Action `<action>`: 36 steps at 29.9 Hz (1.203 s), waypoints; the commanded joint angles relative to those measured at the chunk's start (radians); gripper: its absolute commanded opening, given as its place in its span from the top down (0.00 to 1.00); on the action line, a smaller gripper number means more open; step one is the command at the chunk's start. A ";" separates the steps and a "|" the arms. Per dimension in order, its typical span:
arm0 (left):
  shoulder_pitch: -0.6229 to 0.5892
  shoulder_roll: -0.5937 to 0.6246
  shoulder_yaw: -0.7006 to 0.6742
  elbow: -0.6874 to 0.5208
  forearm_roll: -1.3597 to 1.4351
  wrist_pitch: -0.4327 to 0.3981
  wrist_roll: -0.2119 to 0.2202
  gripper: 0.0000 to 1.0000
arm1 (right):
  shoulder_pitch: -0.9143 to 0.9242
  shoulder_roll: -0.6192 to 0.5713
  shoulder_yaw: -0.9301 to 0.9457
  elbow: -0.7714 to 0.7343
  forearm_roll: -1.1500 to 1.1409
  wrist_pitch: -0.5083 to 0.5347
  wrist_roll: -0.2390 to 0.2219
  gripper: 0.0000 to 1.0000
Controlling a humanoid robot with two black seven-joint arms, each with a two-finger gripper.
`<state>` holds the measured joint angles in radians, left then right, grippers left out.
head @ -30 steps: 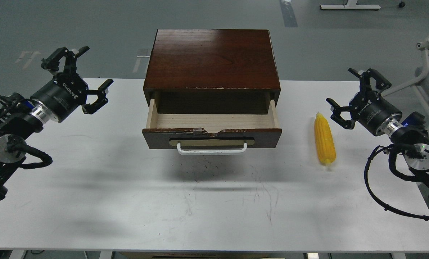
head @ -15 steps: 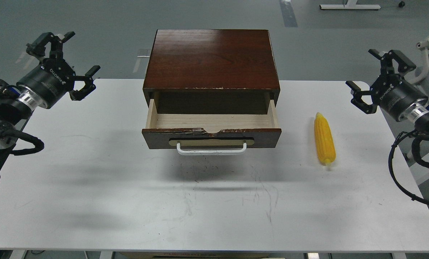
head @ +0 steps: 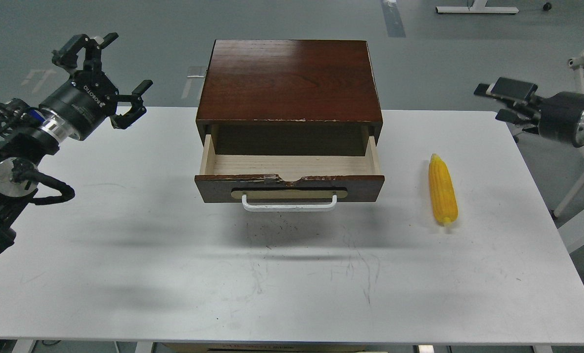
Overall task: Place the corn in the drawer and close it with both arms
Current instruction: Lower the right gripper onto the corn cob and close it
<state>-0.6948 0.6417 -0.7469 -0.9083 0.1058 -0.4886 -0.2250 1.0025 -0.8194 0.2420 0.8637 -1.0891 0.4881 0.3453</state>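
Note:
The yellow corn (head: 442, 189) lies on the white table (head: 174, 274), right of the cabinet, with its pointed tip toward the back. The drawer (head: 289, 187) is pulled open and its pale wood inside (head: 289, 164) is empty; the white bar handle (head: 289, 204) faces me. My left gripper (head: 121, 67) is open and empty, held above the table's back left corner, left of the cabinet. My right gripper (head: 492, 103) is open and empty, turned sideways over the table's back right corner, well behind and right of the corn.
The dark brown cabinet (head: 289, 78) stands at the table's back middle. A white metal frame (head: 582, 63) stands off the table's right edge. The grey floor lies behind the table.
My right arm has drawn back to the right and its gripper has rolled sideways, farther from the corn. My left gripper rose and shifted a little. The corn and drawer have not moved.

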 commanded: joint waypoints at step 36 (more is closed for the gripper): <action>-0.009 -0.002 -0.006 -0.006 0.002 0.000 -0.005 0.01 | -0.007 0.261 -0.345 -0.195 -0.161 -0.095 0.035 0.19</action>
<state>-0.7043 0.6404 -0.7531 -0.9142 0.1074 -0.4887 -0.2306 0.9970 -0.5663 -0.1025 0.6696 -1.2502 0.3939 0.3805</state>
